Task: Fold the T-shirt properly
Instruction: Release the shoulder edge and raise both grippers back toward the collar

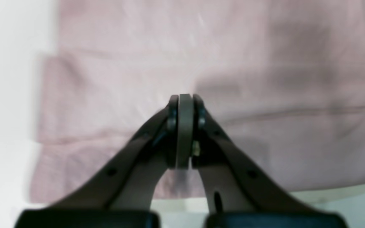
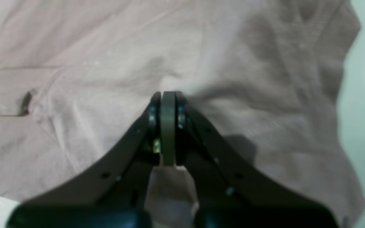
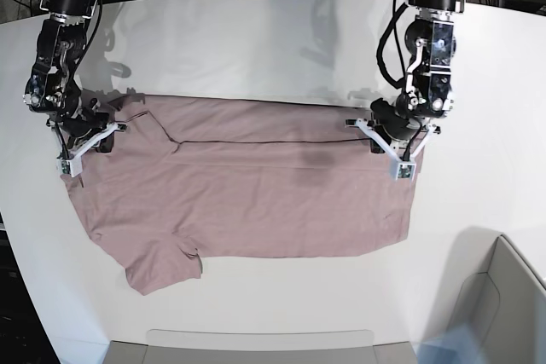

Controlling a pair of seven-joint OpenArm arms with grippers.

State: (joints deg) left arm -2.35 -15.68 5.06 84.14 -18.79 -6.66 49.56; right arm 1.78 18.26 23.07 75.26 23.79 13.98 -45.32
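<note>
- Because soft and limp, T-shirt point(image 3: 247, 202) likely to sag and slip; best pinched at edge corners, upper left and right.
- Left gripper point(image 1: 185, 98), right gripper point(image 2: 168, 95): jaws closed, seemingly nipping cloth.

The pink T-shirt point(image 3: 247, 185) lies folded lengthwise on the white desk point(image 3: 273, 40), a hand at each far corner: left point(image 3: 401, 164), right point(image 3: 72, 159).

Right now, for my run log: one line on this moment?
dusty-pink cotton T-shirt: flat on white table | left gripper: shut | right gripper: shut
</note>
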